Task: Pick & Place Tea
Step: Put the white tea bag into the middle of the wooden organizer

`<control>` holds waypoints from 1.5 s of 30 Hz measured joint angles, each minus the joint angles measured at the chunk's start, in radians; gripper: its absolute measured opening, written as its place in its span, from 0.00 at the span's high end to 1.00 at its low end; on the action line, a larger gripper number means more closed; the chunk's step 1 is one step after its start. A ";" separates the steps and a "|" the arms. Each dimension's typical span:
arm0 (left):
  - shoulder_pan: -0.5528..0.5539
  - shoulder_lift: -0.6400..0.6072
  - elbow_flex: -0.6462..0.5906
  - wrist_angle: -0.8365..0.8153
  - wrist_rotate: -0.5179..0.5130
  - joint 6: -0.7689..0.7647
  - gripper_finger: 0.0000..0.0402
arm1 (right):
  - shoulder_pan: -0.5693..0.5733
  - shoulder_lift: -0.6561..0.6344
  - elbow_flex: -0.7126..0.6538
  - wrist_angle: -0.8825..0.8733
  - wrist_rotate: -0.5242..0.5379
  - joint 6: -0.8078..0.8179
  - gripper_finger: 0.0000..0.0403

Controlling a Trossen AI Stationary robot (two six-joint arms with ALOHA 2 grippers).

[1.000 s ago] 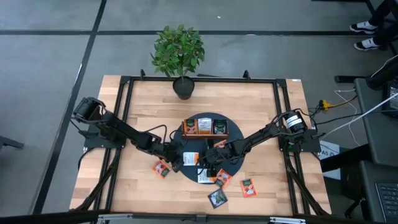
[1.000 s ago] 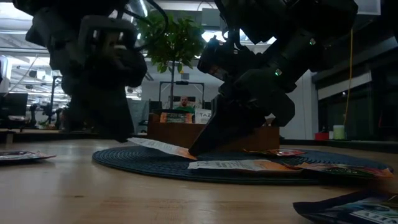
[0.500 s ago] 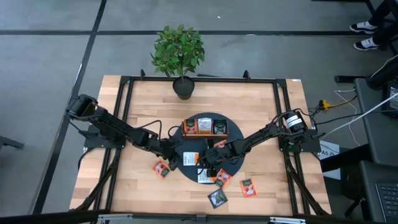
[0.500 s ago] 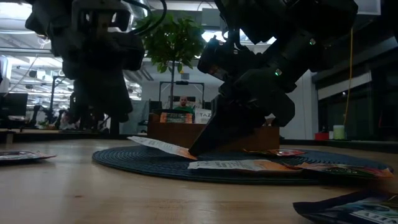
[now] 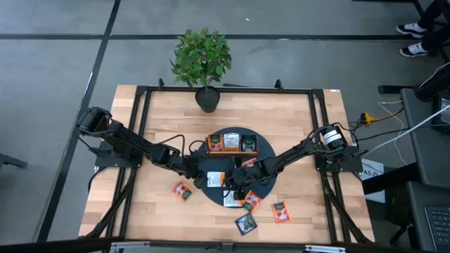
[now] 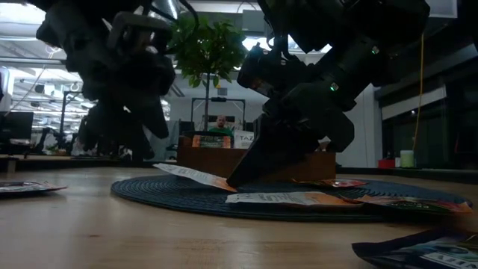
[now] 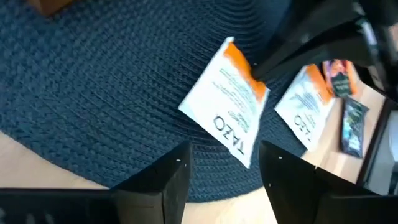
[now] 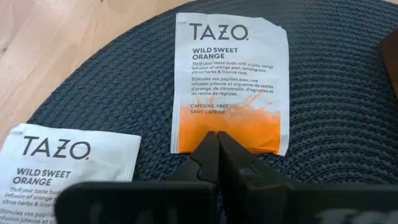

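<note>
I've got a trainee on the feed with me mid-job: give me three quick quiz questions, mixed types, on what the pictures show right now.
1. True or false: the right gripper has its fingers shut, with their tips at the orange edge of a white Tazo sachet.
2. Multiple choice: that sachet lies on A) bare wood, B) the round dark mat, C) the wooden tray.
3. Fill in: the left gripper stands ____ just short of the same sachet, not touching it.

Key
1. True; whether the fingers actually pinch the sachet's edge cannot be told.
2. B.
3. Open.
</note>
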 joint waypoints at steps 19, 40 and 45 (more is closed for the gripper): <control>0.005 0.087 0.001 0.088 -0.024 -0.054 0.57 | 0.000 0.000 0.000 -0.002 -0.002 0.000 0.99; 0.005 0.172 0.000 0.252 0.042 0.006 0.68 | 0.000 0.000 0.000 -0.005 -0.001 0.000 0.99; 0.004 0.172 0.000 0.252 0.053 0.007 0.78 | 0.000 0.000 0.000 -0.006 -0.001 0.000 0.99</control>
